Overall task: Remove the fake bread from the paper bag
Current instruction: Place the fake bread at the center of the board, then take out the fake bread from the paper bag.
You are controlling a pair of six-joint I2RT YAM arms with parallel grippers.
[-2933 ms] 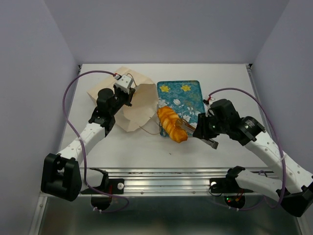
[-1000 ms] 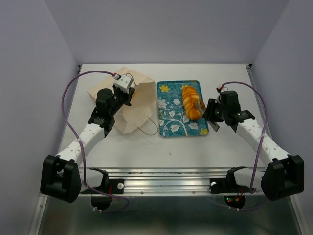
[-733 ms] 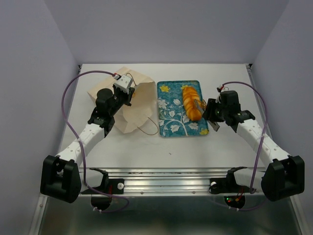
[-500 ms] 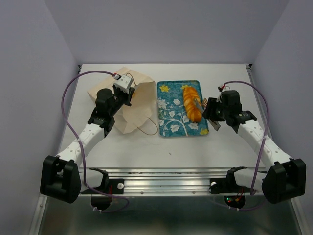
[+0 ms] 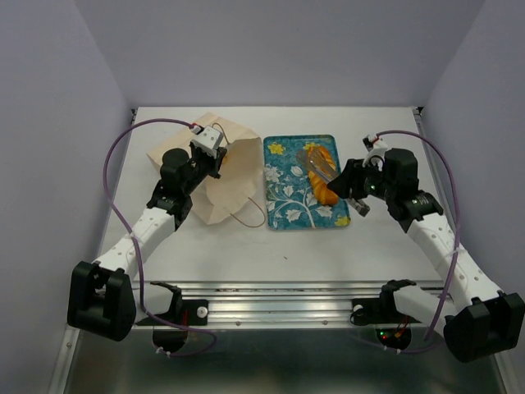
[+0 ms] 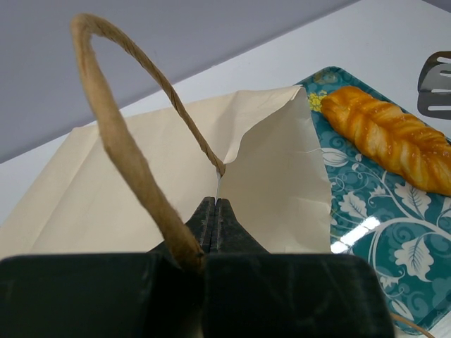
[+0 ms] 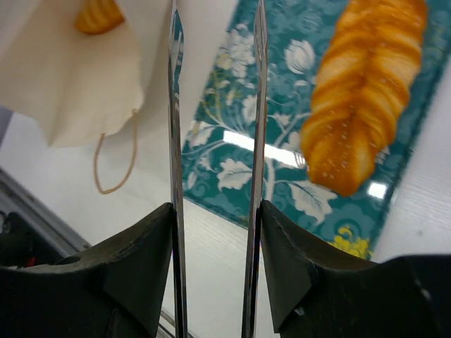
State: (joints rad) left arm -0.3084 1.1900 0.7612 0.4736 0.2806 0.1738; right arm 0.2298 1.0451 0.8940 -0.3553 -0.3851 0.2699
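Note:
The paper bag [image 5: 223, 182] lies on its side at the left, mouth toward the teal floral tray [image 5: 289, 197]. My left gripper [image 5: 215, 158] is shut on the bag's upper mouth edge [image 6: 268, 162], and a brown handle [image 6: 116, 141] loops over it. The braided loaf of fake bread [image 5: 322, 182] lies on the tray, right of the metal tongs' blades in the right wrist view [image 7: 366, 91]. My right gripper [image 5: 333, 185] hovers over the loaf, part open around a pair of metal tongs. A second orange piece [image 7: 99, 14] shows inside the bag mouth [image 7: 77, 77].
The bag's other handle [image 7: 116, 165] lies on the white table in front of the mouth, near the tray's left edge [image 7: 211, 176]. The enclosure walls stand close on both sides and behind. Arm cables arc over the table's left and right edges.
The tongs in my right gripper have let go of the braided loaf, which now rests on the tray, and have opened and lifted slightly. The left gripper and the bag have not moved.

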